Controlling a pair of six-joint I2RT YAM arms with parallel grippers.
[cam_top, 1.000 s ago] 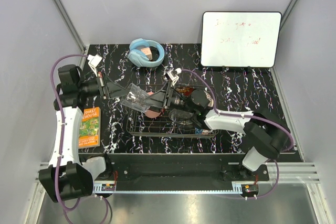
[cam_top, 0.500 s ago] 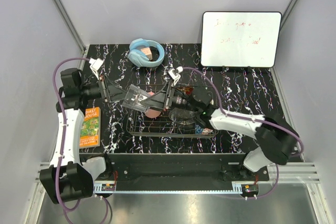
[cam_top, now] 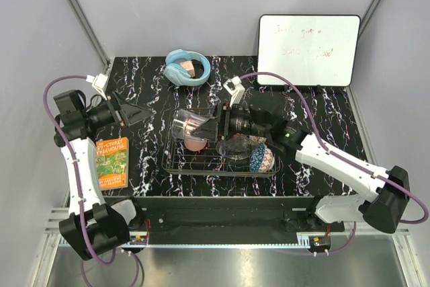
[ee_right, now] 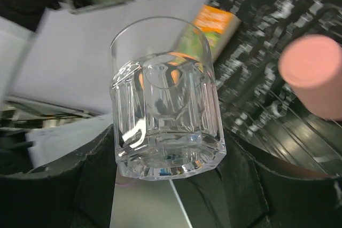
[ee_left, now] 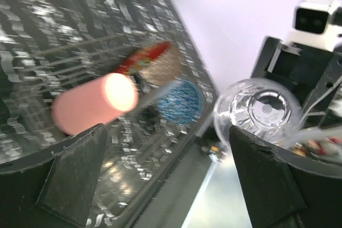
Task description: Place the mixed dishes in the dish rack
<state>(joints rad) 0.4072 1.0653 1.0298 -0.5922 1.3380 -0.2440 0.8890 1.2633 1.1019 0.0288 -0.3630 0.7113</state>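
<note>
Right gripper [cam_top: 212, 127]: clamped on small clear glass tumbler [ee_right: 165, 100], above dish rack [cam_top: 201, 169] by near edge.
Left gripper [cam_top: 142, 113]: jaws apart, empty, toward left edge.

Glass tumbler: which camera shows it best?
Right wrist: the small clear glass tumbler fills the frame, sharp, held by the right tool. Left wrist shows it end-on and blurred; top external shows it small, above the dish rack.
</note>
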